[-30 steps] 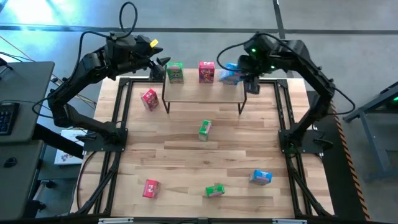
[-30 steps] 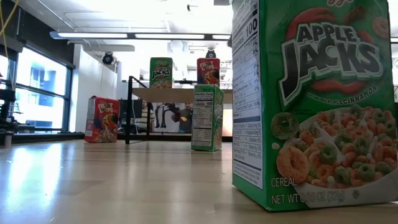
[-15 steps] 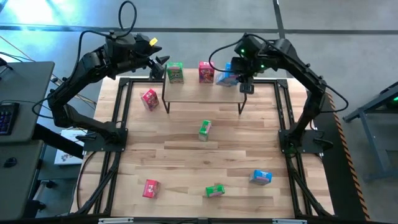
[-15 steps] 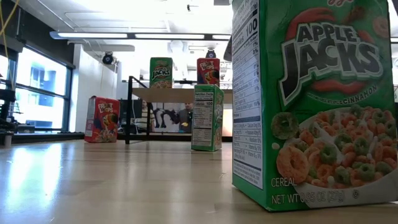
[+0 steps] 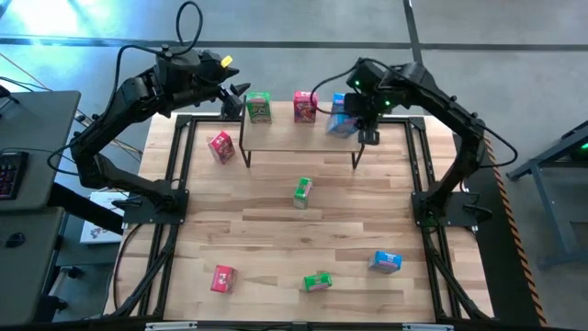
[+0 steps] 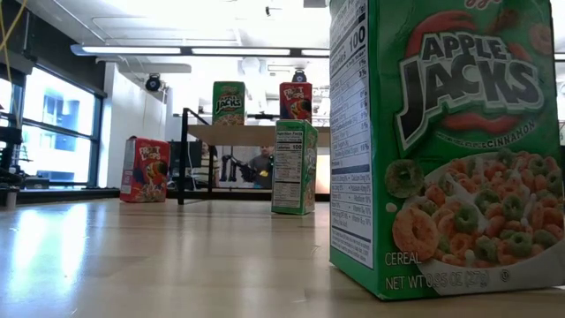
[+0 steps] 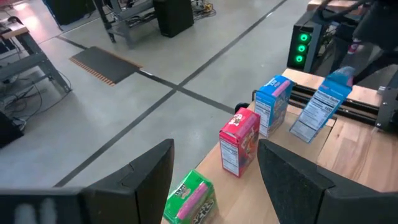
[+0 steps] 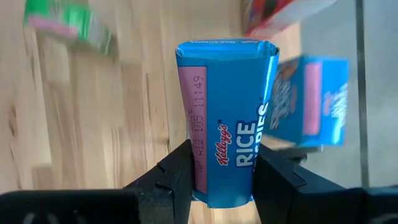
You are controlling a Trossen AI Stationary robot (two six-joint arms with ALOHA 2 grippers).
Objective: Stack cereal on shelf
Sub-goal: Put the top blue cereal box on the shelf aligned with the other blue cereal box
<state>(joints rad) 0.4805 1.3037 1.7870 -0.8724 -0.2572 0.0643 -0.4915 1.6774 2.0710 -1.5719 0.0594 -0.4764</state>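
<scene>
The shelf stands at the table's far side. On its top board stand a green cereal box, a red one and a blue one. My right gripper is above the shelf's right end, shut on a second blue box, which also shows as the tilted box in the left wrist view. My left gripper hovers open by the shelf's far left corner, behind the green box. My right gripper pinches the blue box between its two fingers, which sit on opposite faces near the box's end closest to the wrist. They come from above, slanting. The box is tilted, its free end pointing away from the gripper.
On the table lie more boxes: red left of the shelf, green at the centre, and red, green and blue near the front edge. A large green box fills the low view's right side.
My right gripper, holding its blue box, has moved down a little, with hardly any shift sideways. The box now sits apart from the blue box standing on the shelf.
</scene>
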